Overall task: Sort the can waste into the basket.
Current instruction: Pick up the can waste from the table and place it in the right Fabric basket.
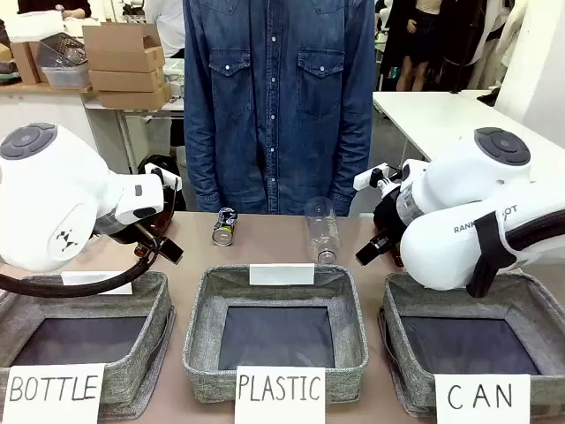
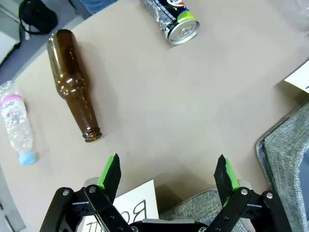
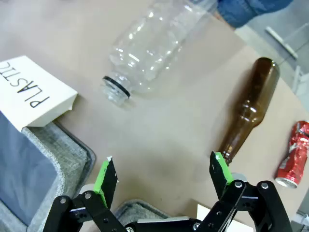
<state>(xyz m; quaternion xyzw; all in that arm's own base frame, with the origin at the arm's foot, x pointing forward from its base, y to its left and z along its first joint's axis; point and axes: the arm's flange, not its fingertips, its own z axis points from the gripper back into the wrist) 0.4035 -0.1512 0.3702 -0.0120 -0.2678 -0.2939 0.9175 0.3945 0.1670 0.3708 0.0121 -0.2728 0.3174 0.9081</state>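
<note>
The tan tabletop (image 1: 265, 246) runs across to a person in a denim shirt (image 1: 278, 97) standing at its far edge. The white left arm (image 1: 53, 199) and right arm (image 1: 477, 221) come in from either side, both raised above the near row of baskets.

Three grey woven baskets stand side by side along the near edge, each with a white paper sign. One is marked BOTTLE (image 1: 157, 309), one PLASTIC (image 1: 199, 340), and the CAN basket (image 1: 530, 305) sits at the robot's right, under the right arm.

A large clear plastic bottle (image 1: 322, 231) lies uncapped just behind the PLASTIC basket. In the left wrist view a brown glass bottle (image 2: 75, 87) lies on its side, with a small crumpled clear bottle with a blue cap (image 2: 17, 121) near it. In the right wrist view a second brown bottle (image 3: 251, 108) lies beyond the fingers.

Both cans lie on the tabletop, outside the CAN basket. The dark blue and silver can (image 1: 224, 226) lies in front of the person, between the BOTTLE and PLASTIC baskets and behind them. The crushed red can (image 3: 293, 152) lies just beside the second brown bottle, apart from it.

The left fingers (image 2: 112, 175) are spread wide over bare tabletop, released and grasping nothing. The right fingers (image 3: 106, 180) are likewise spread apart – nothing between them.
</note>
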